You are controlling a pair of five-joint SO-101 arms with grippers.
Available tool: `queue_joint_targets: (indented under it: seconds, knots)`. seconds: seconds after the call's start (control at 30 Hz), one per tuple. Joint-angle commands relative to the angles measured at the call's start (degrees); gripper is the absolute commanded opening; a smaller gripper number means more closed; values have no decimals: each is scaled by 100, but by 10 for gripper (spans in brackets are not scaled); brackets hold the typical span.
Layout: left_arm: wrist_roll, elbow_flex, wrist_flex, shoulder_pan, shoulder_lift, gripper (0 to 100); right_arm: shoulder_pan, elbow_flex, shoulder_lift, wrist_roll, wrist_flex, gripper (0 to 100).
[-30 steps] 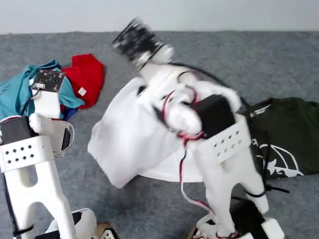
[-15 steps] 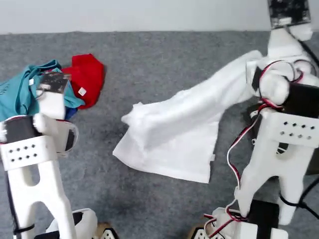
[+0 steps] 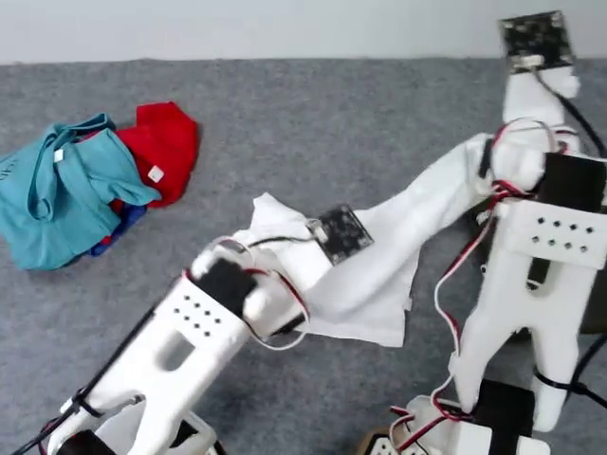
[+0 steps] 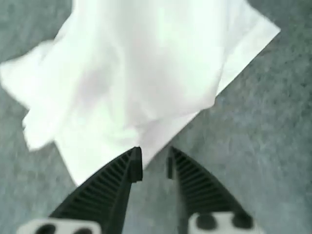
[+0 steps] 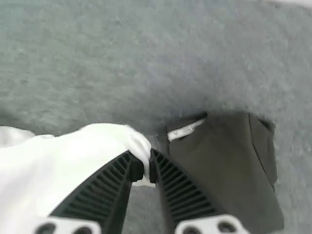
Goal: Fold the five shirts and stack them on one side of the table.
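R jaws tight on white shirt (image 3: 408,223); L jaws part-open, empty, by edge.

Five shirts, namely one white shirt (image 3: 379,251) at centre, one teal shirt (image 3: 57,199), one red shirt (image 3: 166,142) and one blue shirt (image 3: 119,225) at ten o'clock, and one dark green shirt (image 5: 219,165) at three o'clock, plus two arms, the left arm (image 3: 175,332) and the right arm (image 3: 545,246).

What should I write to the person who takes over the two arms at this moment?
Right gripper: shut on a corner of the white shirt, which stretches toward the dark shirt.
Left gripper: open, at the white shirt's edge, holding nothing.
Teal shirt and red shirt: crumpled in a heap at the table's left side.
Done: no stack yet.
Left: fold the shirts, then stack them on one side.
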Motion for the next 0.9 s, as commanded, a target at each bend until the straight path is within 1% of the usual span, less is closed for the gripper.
queue_joint_targets:
  seconds: [0.0, 0.07, 0.13, 0.23, 0.37, 0.53, 0.6, 0.7, 0.77, 0.87]
  knots:
    - [396, 347, -1002, 114, -70, 126, 505, 105, -31, -88, -207, 11]
    - [756, 752, -1653, 88, -70, 126, 778, 149, -48, -88, -180, 11]
    - [818, 1209, -2154, 53, -70, 126, 1007, 149, -75, -79, -171, 11]
    - [615, 1666, -2295, 0, -70, 126, 1218, 149, -84, -62, -171, 11]
    - [633, 1798, -2365, -9, -70, 126, 1235, 158, -40, -70, -171, 11]
    - [633, 2000, -3024, -26, 26, 126, 1218, 158, -75, -79, -163, 11]
    - [633, 2018, -3358, -193, 334, 126, 1218, 158, -75, -79, -119, 11]
    - [633, 1877, -3719, -624, 1231, 126, 1218, 158, -75, -79, 13, 11]
    - [633, 1464, -3516, -747, 1837, 126, 1218, 158, -84, -79, 31, 11]
    - [615, 497, -2646, -695, 2593, 126, 1218, 158, -84, -79, 22, 11]
